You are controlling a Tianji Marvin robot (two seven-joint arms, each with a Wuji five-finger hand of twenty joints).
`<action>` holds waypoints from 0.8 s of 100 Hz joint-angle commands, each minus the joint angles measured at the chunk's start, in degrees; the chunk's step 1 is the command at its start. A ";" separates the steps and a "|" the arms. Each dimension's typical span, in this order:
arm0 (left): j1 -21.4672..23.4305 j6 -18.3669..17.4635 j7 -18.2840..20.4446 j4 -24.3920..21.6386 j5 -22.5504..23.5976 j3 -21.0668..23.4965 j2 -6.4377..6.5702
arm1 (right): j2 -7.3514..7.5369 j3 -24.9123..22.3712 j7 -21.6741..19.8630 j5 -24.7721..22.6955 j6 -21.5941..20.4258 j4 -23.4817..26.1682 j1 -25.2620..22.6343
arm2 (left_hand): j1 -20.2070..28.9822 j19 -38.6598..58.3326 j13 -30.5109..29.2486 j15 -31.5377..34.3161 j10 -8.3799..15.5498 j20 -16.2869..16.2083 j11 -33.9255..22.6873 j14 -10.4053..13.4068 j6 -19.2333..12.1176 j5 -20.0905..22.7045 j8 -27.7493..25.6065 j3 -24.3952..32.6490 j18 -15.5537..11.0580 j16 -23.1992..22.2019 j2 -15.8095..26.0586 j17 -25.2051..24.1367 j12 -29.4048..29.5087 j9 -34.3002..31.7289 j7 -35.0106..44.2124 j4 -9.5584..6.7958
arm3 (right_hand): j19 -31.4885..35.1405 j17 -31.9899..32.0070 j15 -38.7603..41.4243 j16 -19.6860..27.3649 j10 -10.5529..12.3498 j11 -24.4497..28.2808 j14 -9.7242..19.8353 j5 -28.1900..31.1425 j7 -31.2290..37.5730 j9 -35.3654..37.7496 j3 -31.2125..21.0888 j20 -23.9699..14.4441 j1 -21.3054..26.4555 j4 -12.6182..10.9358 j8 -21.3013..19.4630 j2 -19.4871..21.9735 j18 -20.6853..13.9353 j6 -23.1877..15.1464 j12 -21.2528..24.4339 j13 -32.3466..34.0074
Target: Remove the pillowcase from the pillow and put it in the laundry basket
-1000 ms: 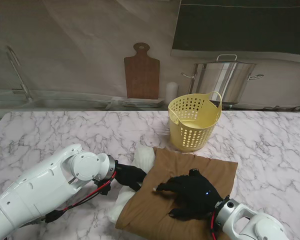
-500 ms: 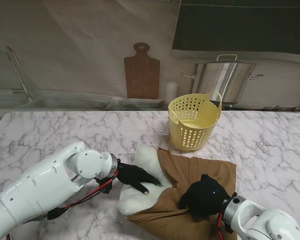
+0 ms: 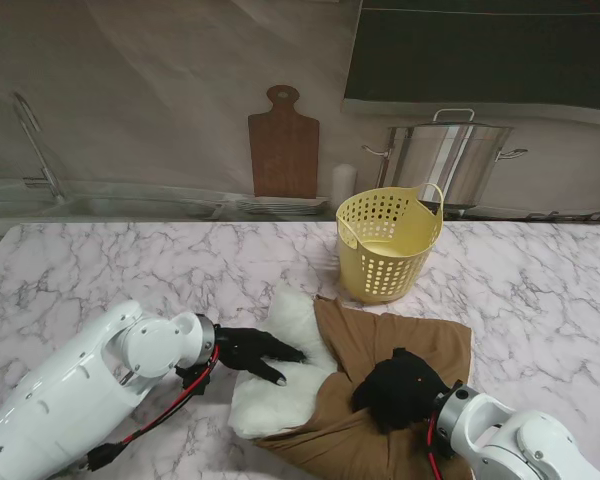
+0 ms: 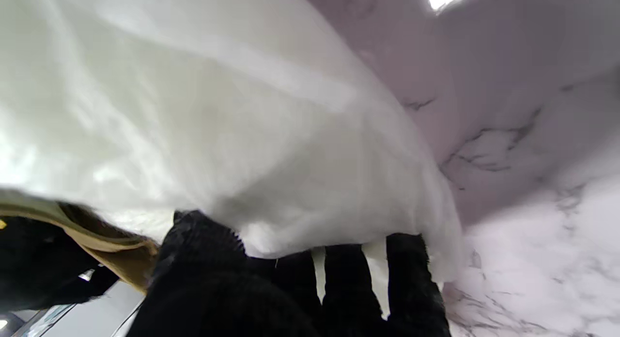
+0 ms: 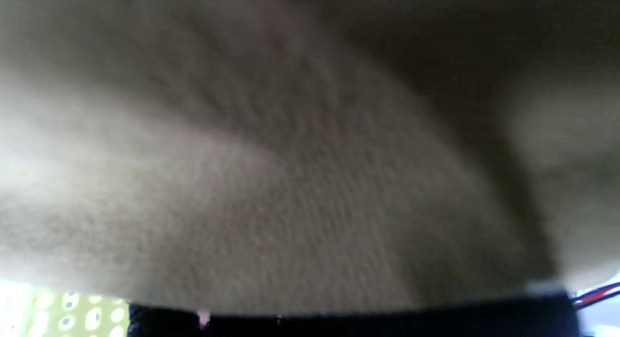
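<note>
The white pillow (image 3: 280, 372) lies on the marble table (image 3: 100, 270), about half of it out of the brown pillowcase (image 3: 405, 340). My left hand (image 3: 255, 352), in a black glove, lies flat on the pillow's bare end with its fingers (image 4: 348, 288) spread, pressing on the pillow (image 4: 218, 109). My right hand (image 3: 400, 388) is clenched on a bunch of pillowcase fabric near the middle. Brown cloth (image 5: 290, 182) fills the right wrist view. The yellow laundry basket (image 3: 385, 245) stands upright just beyond the pillowcase.
A steel pot (image 3: 450, 160), a wooden cutting board (image 3: 283, 145) and a white cylinder (image 3: 343, 185) stand along the back wall. A sink with a faucet (image 3: 35, 140) is at the far left. Bare marble lies on my left and right.
My right hand closed on the pillowcase and dragged it toward me and to the right, baring much more white pillow. My left hand stayed open on the pillow's end.
</note>
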State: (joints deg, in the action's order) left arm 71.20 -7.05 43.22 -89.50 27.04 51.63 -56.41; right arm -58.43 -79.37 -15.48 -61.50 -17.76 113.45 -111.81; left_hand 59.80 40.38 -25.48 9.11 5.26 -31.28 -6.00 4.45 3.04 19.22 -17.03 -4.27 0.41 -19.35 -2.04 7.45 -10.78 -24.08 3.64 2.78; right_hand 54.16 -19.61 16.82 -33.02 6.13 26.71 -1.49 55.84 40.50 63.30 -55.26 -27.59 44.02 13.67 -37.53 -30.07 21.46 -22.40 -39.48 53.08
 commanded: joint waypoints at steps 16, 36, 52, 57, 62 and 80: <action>12.79 -6.13 -3.63 -8.96 6.26 13.08 1.64 | 0.63 1.30 -4.31 1.60 -0.15 -1.62 1.62 | 3.24 -0.42 -5.40 2.49 -13.57 -1.76 1.56 -14.99 4.15 9.08 -2.97 2.99 7.09 -1.61 0.47 2.64 -0.51 -5.58 4.31 -2.23 | -0.27 -0.17 3.72 -1.16 -0.50 0.09 2.47 7.39 7.38 1.07 -7.00 0.03 8.37 -3.61 -2.05 3.26 -0.31 2.83 0.85 5.07; 22.84 -14.45 -16.97 -14.68 10.96 24.05 -0.60 | 0.68 1.61 -4.83 3.66 -0.21 -2.32 2.40 | 8.25 7.33 -10.75 5.56 -12.98 -3.13 -0.30 -15.17 2.96 14.47 -10.55 3.63 7.90 -4.53 -3.40 5.68 -2.34 -12.34 7.83 -1.85 | -0.14 -0.13 3.67 -1.08 -0.71 0.13 2.35 7.37 7.35 0.88 -6.95 0.13 8.43 -3.54 -2.23 3.22 -0.32 3.04 1.14 5.02; 25.42 -20.24 -16.80 -15.18 2.88 27.10 -0.42 | 0.64 1.56 -4.73 4.36 -0.17 -2.54 2.64 | 0.75 -1.17 -2.37 -0.19 -9.98 1.47 4.14 -13.83 0.85 5.62 -3.30 2.82 8.43 -1.11 -3.84 0.02 1.05 0.52 0.74 -2.06 | -0.13 -0.04 3.62 -1.02 -0.74 0.09 2.36 7.15 7.16 0.87 -6.83 0.22 8.36 -3.51 -2.26 3.29 -0.29 3.07 1.37 4.96; 25.24 -21.71 -12.96 -15.12 0.57 27.29 0.43 | 0.64 1.58 -4.70 4.54 -0.18 -2.66 2.77 | -3.74 -5.91 2.02 -2.03 -10.41 3.17 6.03 -13.35 0.43 -0.10 -0.58 2.72 7.68 0.65 -6.69 -1.85 3.15 7.74 -2.23 -2.20 | -0.10 -0.07 3.62 -1.00 -0.73 0.06 2.33 7.04 7.08 0.83 -6.78 0.24 8.33 -3.52 -2.27 3.33 -0.28 3.16 1.46 4.98; 24.71 -23.04 -10.83 -14.71 -0.74 27.02 1.05 | 0.63 1.61 -4.67 4.79 -0.17 -2.79 2.90 | -10.73 -9.51 5.01 -3.13 -11.16 4.06 7.06 -13.44 0.91 -4.20 1.32 2.82 7.52 1.96 -11.25 -2.83 5.21 13.18 -3.81 -2.47 | -0.07 -0.09 3.60 -0.98 -0.74 0.04 2.37 7.02 7.04 0.82 -6.75 0.25 8.31 -3.52 -2.27 3.34 -0.38 3.21 1.51 4.93; 23.19 -23.30 -5.87 -12.91 -5.29 25.10 2.32 | 0.62 1.53 -4.68 5.21 -0.09 -3.00 3.06 | -21.53 -17.81 12.88 -5.89 -13.73 5.82 8.34 -14.29 2.58 -10.77 5.00 2.98 6.10 6.04 -17.93 -4.49 9.89 19.60 -5.07 -1.84 | -0.07 -0.02 3.55 -0.93 -0.83 0.04 2.30 6.97 6.92 0.81 -6.69 0.31 8.31 -3.53 -2.29 3.41 -0.32 3.17 1.62 4.87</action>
State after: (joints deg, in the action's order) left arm 94.88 -30.84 35.49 -103.55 23.02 77.36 -54.29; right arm -57.98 -78.01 -19.64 -55.88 -18.21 112.12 -108.37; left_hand 40.98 39.40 -14.95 4.26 -7.52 -26.79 1.83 -9.74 5.29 11.21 -13.44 -0.66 8.11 -15.18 -17.45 3.81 -2.09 -6.78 -0.09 1.94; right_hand 55.18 -20.18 19.36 -34.30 5.13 27.15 -4.34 57.47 40.56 64.91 -55.47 -27.62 44.02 13.67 -37.76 -30.20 22.08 -22.29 -39.47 54.78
